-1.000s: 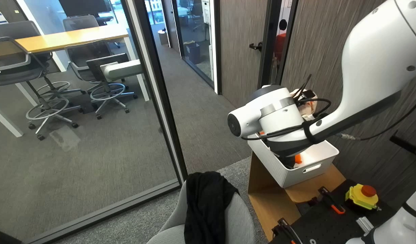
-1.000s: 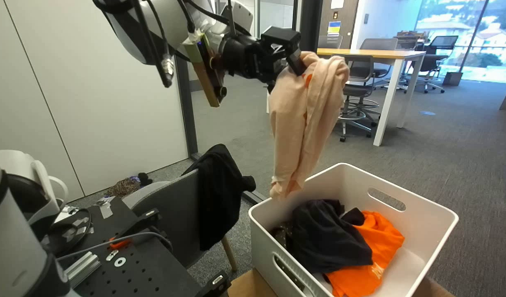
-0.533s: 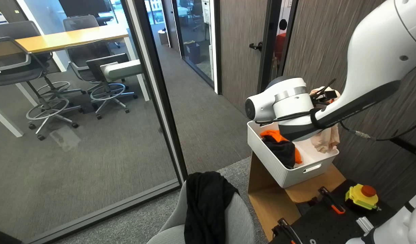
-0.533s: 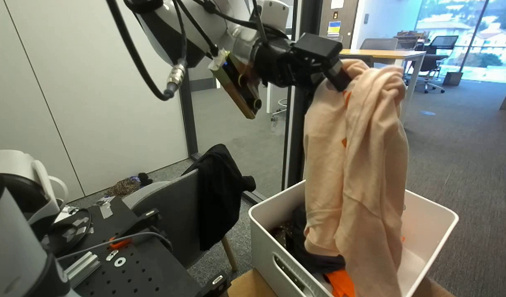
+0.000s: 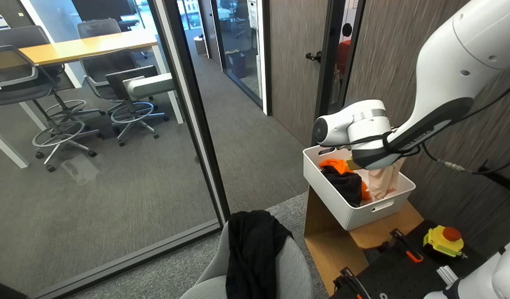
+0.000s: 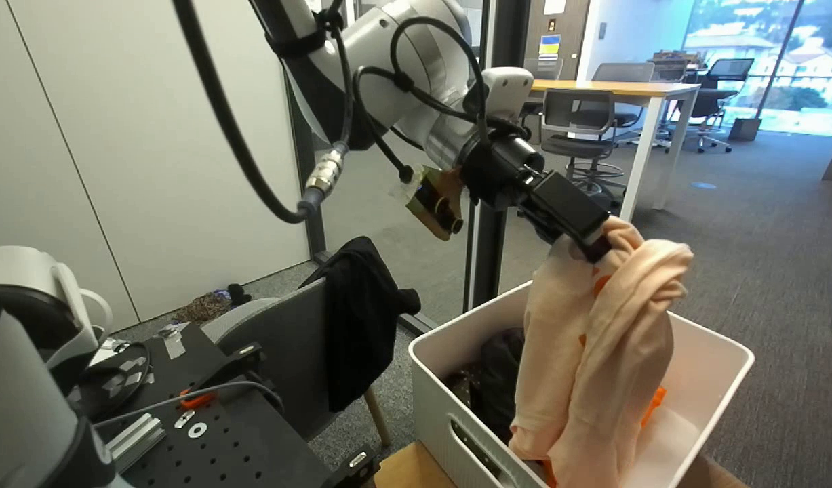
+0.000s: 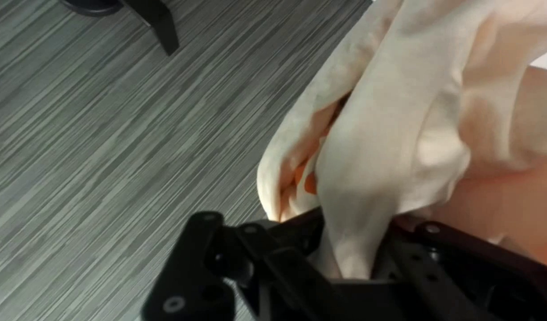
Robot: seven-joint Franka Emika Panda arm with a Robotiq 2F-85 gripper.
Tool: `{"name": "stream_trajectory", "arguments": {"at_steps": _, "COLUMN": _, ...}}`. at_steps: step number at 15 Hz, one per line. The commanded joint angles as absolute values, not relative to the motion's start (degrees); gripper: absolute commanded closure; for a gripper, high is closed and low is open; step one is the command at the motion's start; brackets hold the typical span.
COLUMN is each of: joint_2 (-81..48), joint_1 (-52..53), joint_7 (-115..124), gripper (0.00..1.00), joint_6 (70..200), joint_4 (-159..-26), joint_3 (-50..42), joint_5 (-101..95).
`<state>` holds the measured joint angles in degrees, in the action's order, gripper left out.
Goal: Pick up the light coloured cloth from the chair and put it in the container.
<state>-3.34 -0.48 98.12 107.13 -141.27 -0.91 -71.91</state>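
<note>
The light peach cloth [image 6: 619, 352] hangs in folds from my gripper [image 6: 602, 249] in an exterior view. Its lower part hangs down inside the white container [image 6: 432, 400]. It also shows in an exterior view [image 5: 379, 182], inside the container [image 5: 363, 218], with the gripper hidden behind the arm. In the wrist view my gripper [image 7: 358, 223] is shut on the cloth [image 7: 376, 147], which is bunched between the fingers; the fingertips are partly covered. The grey chair [image 5: 294, 265] has a black cloth [image 5: 252, 253] over its back. No light cloth shows on it.
A dark cloth [image 5: 344, 187] and an orange cloth [image 5: 338, 165] lie in the container, which stands on a wooden shelf unit [image 5: 336, 259]. A black perforated table [image 6: 219, 447] and a yellow-red stop button [image 5: 446, 241] are close by. A wood-grain wall [image 7: 99, 156] stands beside the container.
My gripper has carried the peach cloth over the container, then lowered and tilted downward. The cloth's lower end now hangs inside the container. The chair and the black cloth have not moved.
</note>
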Motion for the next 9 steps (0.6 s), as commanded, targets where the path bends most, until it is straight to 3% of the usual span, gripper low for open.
{"name": "stream_trajectory", "arguments": {"at_steps": 1, "joint_2": -6.27, "joint_1": -1.83, "joint_7": 98.59, "gripper": 0.93, "joint_6": 115.05, "joint_4": -139.01, "joint_3": -1.47, "joint_5": -70.45}}
{"name": "stream_trajectory", "arguments": {"at_steps": 9, "joint_2": -7.86, "joint_1": -6.11, "joint_7": 97.08, "gripper": 0.93, "joint_6": 139.59, "joint_4": -142.94, "joint_3": -4.03, "joint_5": -62.32}}
